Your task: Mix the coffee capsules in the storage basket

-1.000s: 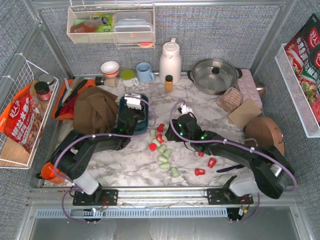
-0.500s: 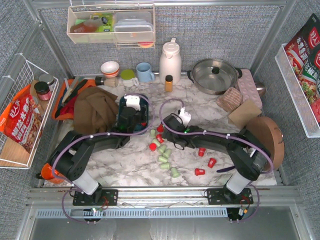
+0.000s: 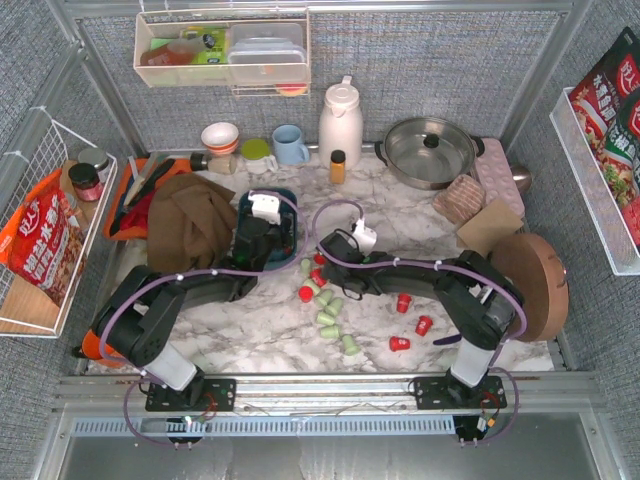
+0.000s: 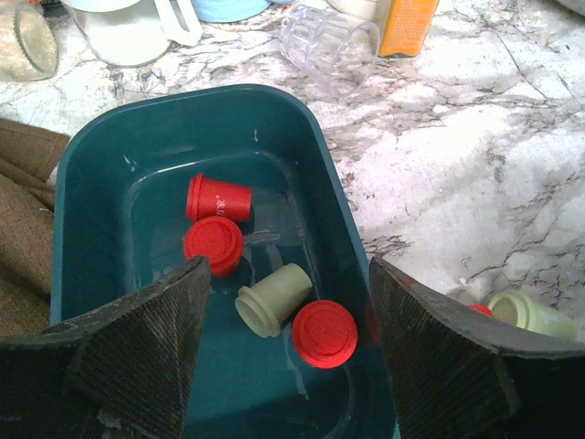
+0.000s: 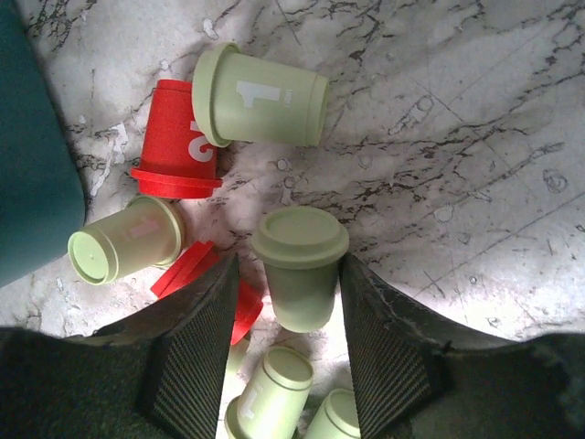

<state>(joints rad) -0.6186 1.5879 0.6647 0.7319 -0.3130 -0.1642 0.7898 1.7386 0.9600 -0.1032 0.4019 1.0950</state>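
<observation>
Nearest the arm bases, a scatter of small tapered plastic coffee capsules [image 3: 349, 344], some bright red and some pale mint green, lies loose on the white marbled counter [image 3: 250, 335]. Three reds sit apart to the right; a line of greens runs up toward a tighter cluster.

Over that cluster hangs the right gripper [image 5: 291, 274]. Its jaws are parted and straddle one pale green capsule [image 5: 299, 265] standing wide end up, with daylight on both sides, so nothing is gripped yet. Other capsules lie on their sides close around it.

These pods look light and stiff, with smooth sloping walls, so they will probably roll or squirt free under a pinch. The best hold seems to be across the body just under the flared rim, squeezing gently.

Just beyond, the dark teal rectangular plastic storage basket [image 4: 101, 201] holds at least three red capsules and one green. The left gripper [image 4: 288, 270] hovers above it, jaws spread wide and carrying nothing.

Farthest back stand a small amber bottle [image 3: 338, 166], a white thermos jug [image 3: 340, 122] and a steel pot [image 3: 430, 150].
</observation>
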